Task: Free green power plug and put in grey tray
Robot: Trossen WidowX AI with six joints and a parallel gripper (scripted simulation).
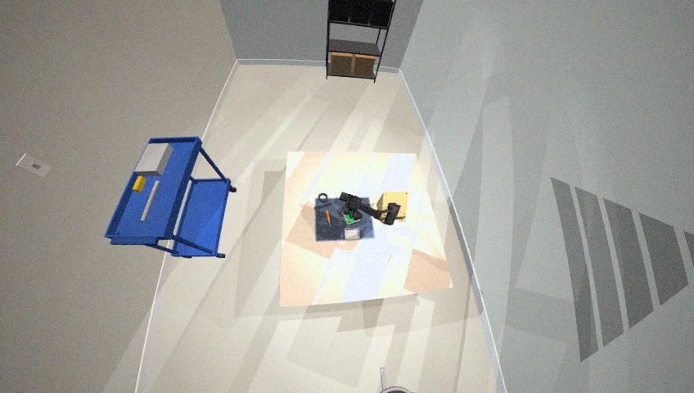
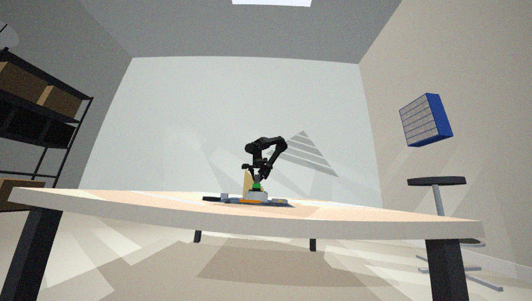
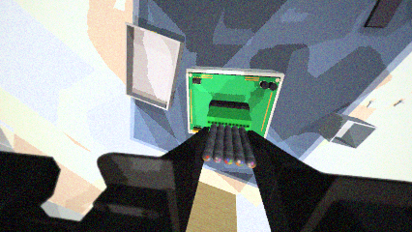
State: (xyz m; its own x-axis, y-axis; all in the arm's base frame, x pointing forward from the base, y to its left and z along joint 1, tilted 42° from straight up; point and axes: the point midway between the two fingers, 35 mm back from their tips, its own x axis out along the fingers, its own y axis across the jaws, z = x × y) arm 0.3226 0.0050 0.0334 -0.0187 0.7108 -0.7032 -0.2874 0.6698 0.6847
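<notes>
Tbl w/ pincer (image 1: 350, 214) (image 2: 256, 181) (image 3: 227, 132) nr mid

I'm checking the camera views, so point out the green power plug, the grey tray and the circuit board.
Green power plug (image 3: 229, 115) (image 2: 256, 185): wrist, exterior; its body.
Grey tray (image 3: 178, 68) (image 1: 352, 234): wrist, rim; top, inner floor.
Circuit board (image 3: 200, 94): wrist; bare green surface.
</notes>
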